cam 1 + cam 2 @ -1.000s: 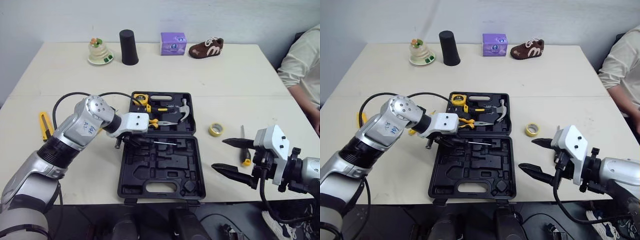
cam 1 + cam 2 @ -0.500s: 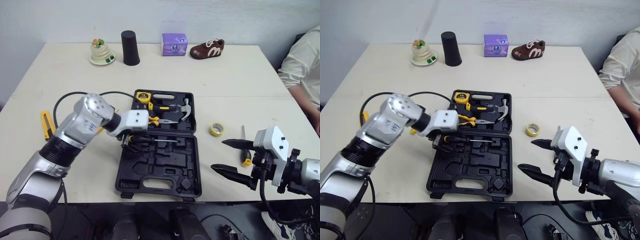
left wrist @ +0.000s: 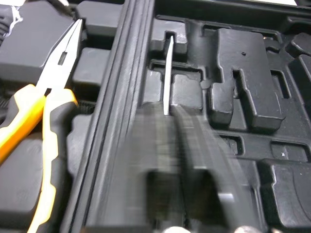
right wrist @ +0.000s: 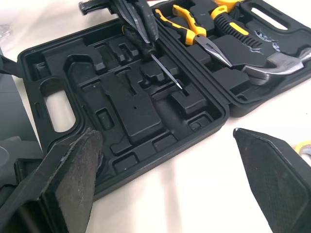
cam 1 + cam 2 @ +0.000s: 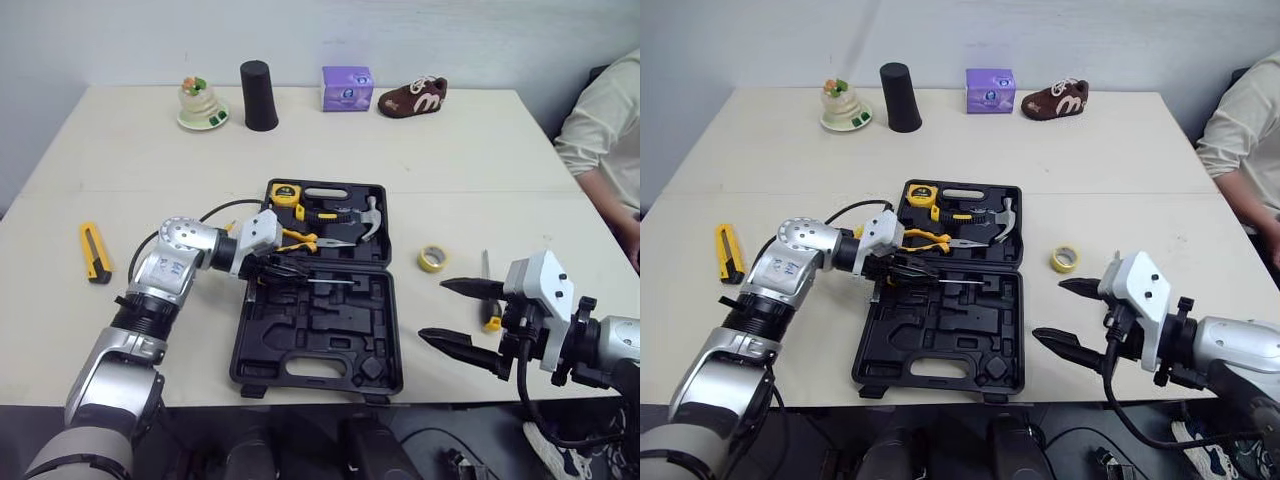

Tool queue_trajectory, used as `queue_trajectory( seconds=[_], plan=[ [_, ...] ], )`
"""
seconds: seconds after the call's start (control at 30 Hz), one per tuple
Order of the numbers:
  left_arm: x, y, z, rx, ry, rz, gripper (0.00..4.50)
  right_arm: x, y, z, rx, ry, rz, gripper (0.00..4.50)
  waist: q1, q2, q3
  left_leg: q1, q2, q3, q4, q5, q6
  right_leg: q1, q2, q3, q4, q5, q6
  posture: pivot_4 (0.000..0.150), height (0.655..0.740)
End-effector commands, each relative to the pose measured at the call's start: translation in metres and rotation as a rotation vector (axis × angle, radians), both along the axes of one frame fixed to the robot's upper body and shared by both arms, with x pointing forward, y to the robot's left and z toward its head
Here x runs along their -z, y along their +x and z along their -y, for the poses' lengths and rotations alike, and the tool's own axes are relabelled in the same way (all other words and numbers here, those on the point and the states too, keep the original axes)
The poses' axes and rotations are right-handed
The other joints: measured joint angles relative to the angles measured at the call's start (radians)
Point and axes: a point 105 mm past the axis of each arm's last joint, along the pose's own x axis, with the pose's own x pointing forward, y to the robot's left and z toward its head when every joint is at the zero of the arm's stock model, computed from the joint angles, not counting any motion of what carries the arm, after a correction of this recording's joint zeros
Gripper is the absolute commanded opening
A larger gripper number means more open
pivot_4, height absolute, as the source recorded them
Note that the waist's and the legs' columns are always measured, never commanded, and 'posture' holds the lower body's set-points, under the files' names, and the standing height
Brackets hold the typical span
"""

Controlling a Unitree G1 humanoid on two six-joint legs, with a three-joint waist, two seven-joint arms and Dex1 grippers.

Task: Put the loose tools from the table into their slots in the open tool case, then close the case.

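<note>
Right, on the head camera I see the open case (image 5: 300, 335) lying near the front edge of the table (image 5: 450, 170). My left gripper (image 5: 278, 270) reaches in over the case's left rim. Its nearly shut jaws are over the black handle of a screwdriver (image 5: 330, 285), and the shaft lies across the nearer half, just beside the hinge. My right gripper (image 5: 462, 316) hovers to the right of the case with its jaws spread wide. A second screwdriver (image 5: 492, 322) lies on the table just beside it. A roll of tape (image 5: 432, 259) sits between that and the case, and a yellow knife (image 5: 92, 250) lies well apart on the left.

On the left wrist camera, the shaft runs along a narrow groove in the tray. I cannot tell whether it is fully seated. The pliers (image 3: 48, 111) rest in the lid half.

On the right wrist camera, my fingers (image 4: 63, 170) stand far apart. Beyond them is the case, with the hammer (image 4: 286, 60) in its lid.
</note>
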Motion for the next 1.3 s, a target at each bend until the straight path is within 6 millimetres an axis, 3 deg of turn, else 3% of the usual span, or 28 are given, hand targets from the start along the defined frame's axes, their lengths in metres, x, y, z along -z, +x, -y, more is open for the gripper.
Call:
queue_trajectory(
  seconds=[0.03, 0.43, 0.6, 0.67, 0.7, 0.77, 0.8, 0.87, 0.93, 1.07, 1.1, 1.3],
  plan=[
    [0.004, 0.006, 0.001, -0.033, 0.011, 0.014, 0.1, -0.005, -0.001, -0.004, -0.018, 0.006, 0.024, 4.5, 0.0, 0.0, 0.0, 0.0, 0.0, 0.0, 0.0, 0.0, 0.0, 0.0, 0.0, 0.0, 0.0, 0.0, 0.0, 0.15, 0.7386],
    [0.063, 0.0, -0.008, -0.054, 0.268, -0.054, 0.1, 0.007, 0.004, 0.004, 0.032, -0.025, -0.015, 4.5, -0.001, 0.001, -0.009, 0.004, 0.0, -0.002, 0.001, 0.0, 0.0, 0.005, 0.0, 0.0, -0.001, 0.0, 0.0, 0.15, 0.7386],
    [0.073, 0.004, -0.015, -0.096, 0.35, -0.03, 0.1, 0.009, 0.005, 0.006, 0.039, -0.03, -0.022, 4.5, 0.0, 0.002, -0.03, 0.011, 0.0, -0.007, 0.0, -0.005, 0.007, 0.017, 0.0, -0.002, -0.006, 0.0, 0.0, 0.15, 0.7386],
    [0.07, 0.008, -0.014, -0.118, 0.33, -0.02, 0.1, 0.01, 0.006, 0.008, 0.048, -0.033, -0.021, 4.5, 0.001, 0.003, -0.036, 0.012, 0.0, -0.007, 0.0, -0.006, 0.009, 0.018, -0.001, -0.002, -0.006, 0.0, 0.0, 0.15, 0.7386],
    [0.058, 0.009, -0.01, -0.122, 0.253, -0.013, 0.1, 0.01, 0.007, 0.011, 0.064, -0.031, -0.013, 4.5, 0.001, 0.003, -0.037, 0.012, 0.0, -0.008, 0.0, -0.006, 0.009, 0.019, -0.001, -0.002, -0.006, 0.0, -0.001, 0.15, 0.7386],
    [0.03, 0.01, -0.005, -0.147, 0.066, -0.031, 0.67, 0.009, 0.01, 0.017, 0.101, -0.024, 0.002, 4.5, 0.001, 0.003, -0.037, 0.012, 0.0, -0.009, -0.001, -0.006, 0.009, 0.019, -0.002, -0.002, -0.005, 0.0, -0.001, 0.15, 0.7386],
    [0.013, 0.005, -0.008, -0.151, -0.037, -0.045, 0.79, 0.008, 0.011, 0.025, 0.133, -0.02, 0.008, 4.5, 0.0, 0.003, -0.037, 0.012, 0.0, -0.009, -0.001, -0.006, 0.009, 0.018, -0.002, -0.002, -0.005, 0.001, -0.001, 0.15, 0.7386],
    [-0.008, -0.004, -0.02, -0.173, -0.16, -0.047, 1.5, 0.005, 0.012, 0.039, 0.188, -0.012, 0.012, 4.5, -0.006, 0.004, -0.033, 0.009, 0.001, -0.009, -0.002, -0.006, 0.009, 0.015, -0.002, -0.002, -0.005, 0.001, -0.001, 0.15, 0.7386],
    [-0.022, -0.011, -0.054, -0.35, -0.285, -0.051, 2.34, 0.004, 0.009, 0.064, 0.264, -0.018, 0.003, 4.5, -0.005, 0.004, -0.031, 0.007, 0.003, -0.009, -0.002, -0.005, 0.006, 0.013, -0.001, -0.003, -0.005, -0.001, -0.002, 0.15, 0.7386],
    [-0.026, -0.04, -0.127, -0.669, -0.454, -0.158, 4.16, 0.003, 0.005, 0.1, 0.365, -0.029, -0.014, 4.5, -0.006, 0.005, -0.03, 0.009, 0.008, -0.01, -0.008, -0.005, -0.004, 0.012, 0.0, -0.004, -0.006, -0.007, -0.005, 0.15, 0.7386],
    [-0.026, -0.047, -0.142, -0.742, -0.481, -0.166, 4.39, 0.002, 0.005, 0.106, 0.382, -0.028, -0.016, 4.5, -0.006, 0.005, -0.03, 0.009, 0.008, -0.01, -0.009, -0.005, -0.005, 0.012, -0.001, -0.004, -0.006, -0.008, -0.005, 0.15, 0.7386],
    [-0.004, -0.102, -0.243, -1.232, -0.429, -0.078, 4.39, 0.008, 0.012, 0.152, 0.474, -0.052, -0.061, 4.5, -0.005, 0.001, -0.026, 0.01, 0.005, -0.011, -0.01, -0.006, -0.003, 0.015, -0.003, -0.005, -0.01, -0.008, -0.005, 0.15, 0.7386]
  ],
)
